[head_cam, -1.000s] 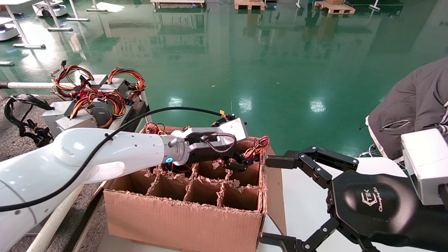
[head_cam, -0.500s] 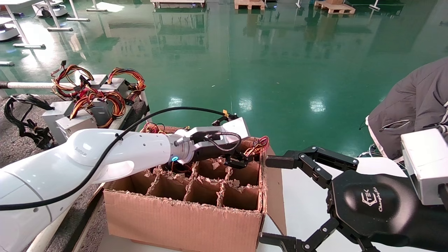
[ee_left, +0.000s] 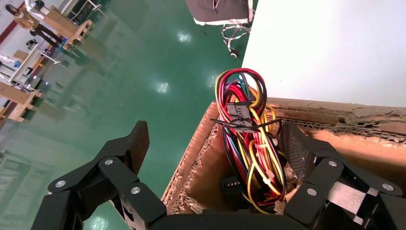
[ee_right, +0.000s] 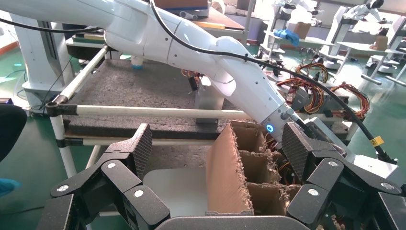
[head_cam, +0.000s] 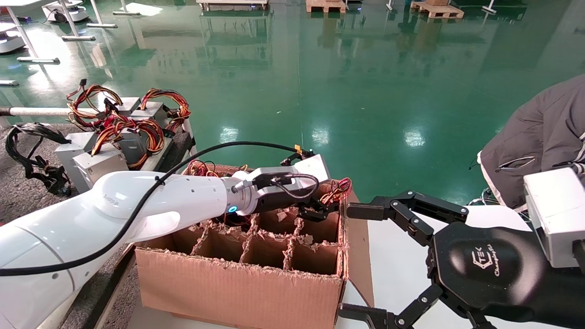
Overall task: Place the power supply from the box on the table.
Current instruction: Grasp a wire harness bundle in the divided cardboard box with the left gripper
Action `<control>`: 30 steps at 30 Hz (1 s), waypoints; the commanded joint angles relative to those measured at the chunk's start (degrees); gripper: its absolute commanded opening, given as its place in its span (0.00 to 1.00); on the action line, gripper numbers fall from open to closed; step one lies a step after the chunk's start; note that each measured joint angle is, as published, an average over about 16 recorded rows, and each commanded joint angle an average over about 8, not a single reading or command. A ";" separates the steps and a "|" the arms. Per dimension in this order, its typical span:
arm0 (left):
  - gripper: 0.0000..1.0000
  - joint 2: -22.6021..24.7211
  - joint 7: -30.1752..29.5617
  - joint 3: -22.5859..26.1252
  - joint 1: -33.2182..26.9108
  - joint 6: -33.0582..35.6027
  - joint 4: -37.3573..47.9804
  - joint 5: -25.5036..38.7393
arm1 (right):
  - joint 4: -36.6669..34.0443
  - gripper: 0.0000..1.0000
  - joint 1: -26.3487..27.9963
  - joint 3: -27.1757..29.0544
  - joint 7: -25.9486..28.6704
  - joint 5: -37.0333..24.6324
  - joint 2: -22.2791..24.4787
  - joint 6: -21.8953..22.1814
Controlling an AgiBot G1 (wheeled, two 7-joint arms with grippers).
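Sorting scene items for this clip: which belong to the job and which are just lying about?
Job:
- silver-grey power supply with red-yellow wire bundle
- brown cardboard box with torn dividers
- dark grey felt table
- left gripper, open over the bundle

Lying about:
- silver units already on the felt
- parked right gripper
- grey jacket

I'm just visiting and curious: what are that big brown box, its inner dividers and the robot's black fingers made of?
The box looks like plain corrugated cardboard: matte brown, with ragged edges. Its dividers seem to be the same, torn and frayed. The left gripper fingers look like hard black plastic or metal links with screws and textured, probably rubbery pads.
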 commanded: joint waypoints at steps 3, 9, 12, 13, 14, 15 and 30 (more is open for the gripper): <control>0.00 0.24 0.41 0.14 0.12 0.05 0.40 -0.65 | 0.00 0.00 0.00 0.00 0.00 0.00 0.00 0.00; 0.00 0.53 0.92 0.34 0.23 0.29 1.04 -1.56 | 0.00 0.00 0.00 0.00 0.00 0.00 0.00 0.00; 0.00 0.67 1.20 0.45 0.29 0.50 1.42 -2.08 | 0.00 0.00 0.00 0.00 0.00 0.00 0.00 0.00; 0.00 0.72 1.29 0.49 0.30 0.56 1.55 -2.24 | 0.00 0.00 0.00 0.00 0.00 0.00 0.00 0.00; 0.00 0.77 1.39 0.52 0.30 0.63 1.68 -2.42 | 0.00 0.00 0.00 0.00 0.00 0.00 0.00 0.00; 0.00 0.83 1.49 0.56 0.31 0.70 1.83 -2.60 | 0.00 0.00 0.00 0.00 0.00 0.00 0.00 0.00; 0.00 1.88 3.75 1.28 -0.02 2.17 4.60 -5.84 | 0.00 0.00 0.00 0.00 0.00 0.00 0.00 0.00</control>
